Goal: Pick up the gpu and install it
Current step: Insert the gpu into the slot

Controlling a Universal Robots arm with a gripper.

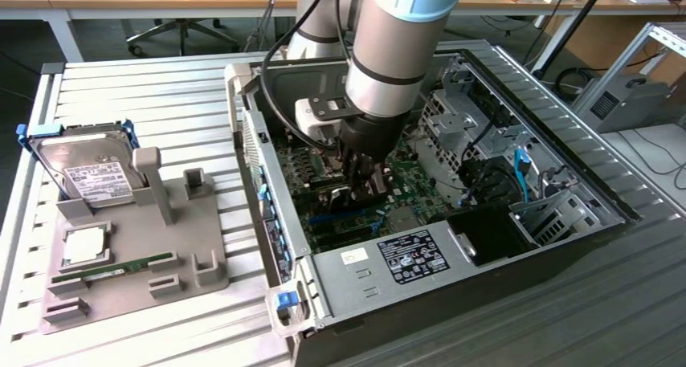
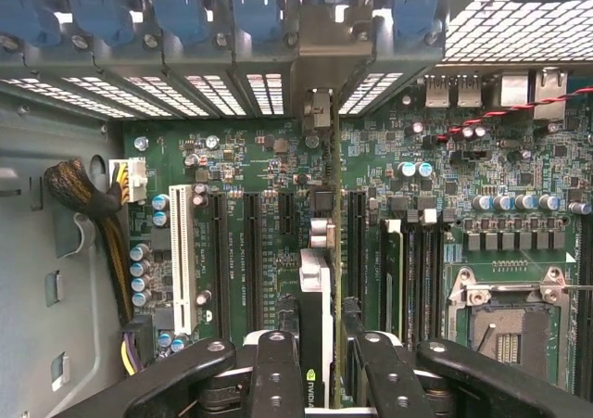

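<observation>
Grey slatted metal bench [image 1: 140, 94], lab desks behind. Open PC case [image 1: 349, 295] lies on it. A fixture tray [image 1: 161, 246] holding a hard drive [image 1: 96, 178] sits by the bench edge at the exterior view's left. Gripper [image 2: 320, 367] is inside the case, clamped on the gpu [image 2: 315, 279]. The card is held edge-on over the motherboard [image 2: 241, 149], bracket end toward the case's rear wall. Open slots either side; cable bundle [image 2: 88, 196] well apart.

Green motherboard [image 2: 371, 158], white slot [image 2: 179, 256], blue latches [image 2: 255, 6], black pincer [image 2: 322, 367], black-and-silver gpu [image 2: 315, 311], pale grey slatted table [image 1: 140, 94].
</observation>
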